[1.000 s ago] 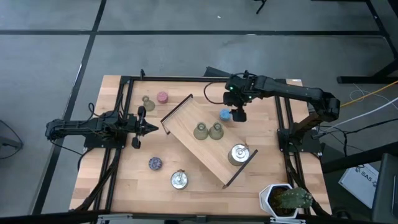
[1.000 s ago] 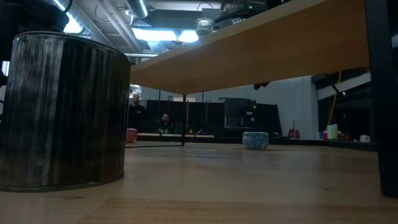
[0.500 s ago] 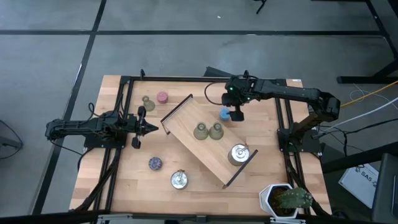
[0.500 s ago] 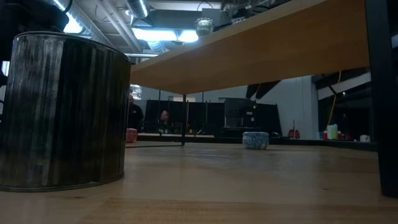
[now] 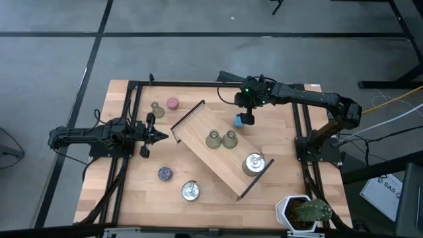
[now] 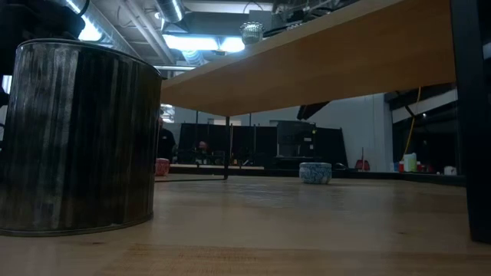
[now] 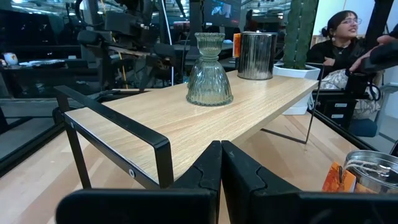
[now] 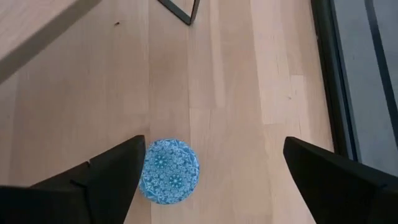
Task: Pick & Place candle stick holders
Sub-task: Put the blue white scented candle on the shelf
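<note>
Your blue holder (image 5: 238, 121) sits on the bare bench (image 5: 132, 198), just off the upper edge of the wooden tray (image 5: 221, 149), not on it. Your right end effector (image 5: 248, 119) hangs over it, fingers (image 8: 106, 171) spread wide, the holder near one finger and not gripped. On the tray you have two olive-green holders (image 5: 221, 139) side by side and one silver holder (image 5: 254, 163) near its lower end. Off the tray: a third olive-green holder (image 5: 157, 109) next to the pink holder (image 5: 172, 103), a purple holder (image 5: 164, 173), a second silver holder (image 5: 191, 191). Your left end effector (image 5: 158, 136) waits left of the tray, fingers pressed together, empty. Potted plant (image 5: 304, 211) at the bench's lower right corner.
</note>
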Motion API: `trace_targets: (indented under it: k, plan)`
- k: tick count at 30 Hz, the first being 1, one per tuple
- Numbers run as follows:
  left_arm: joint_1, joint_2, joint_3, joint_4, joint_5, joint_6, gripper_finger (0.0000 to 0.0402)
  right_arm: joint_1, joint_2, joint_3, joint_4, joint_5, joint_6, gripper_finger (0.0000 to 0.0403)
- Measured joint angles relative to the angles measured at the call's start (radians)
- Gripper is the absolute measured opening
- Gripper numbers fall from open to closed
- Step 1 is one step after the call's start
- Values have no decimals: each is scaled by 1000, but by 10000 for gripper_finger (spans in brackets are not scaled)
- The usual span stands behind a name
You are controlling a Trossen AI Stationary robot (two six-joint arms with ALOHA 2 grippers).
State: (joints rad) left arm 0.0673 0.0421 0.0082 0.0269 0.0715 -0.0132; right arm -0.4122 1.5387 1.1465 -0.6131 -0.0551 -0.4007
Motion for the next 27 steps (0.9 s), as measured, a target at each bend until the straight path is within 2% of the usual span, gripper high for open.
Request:
trace_targets:
  k: [7, 27]
  plan:
    - [0, 0, 0, 0, 0, 0, 4, -9, 0, 0, 16, 0, 52, 385]
    - [0, 0, 0, 0, 0, 0, 4, -13, 0, -21, 25, -21, -21, 400]
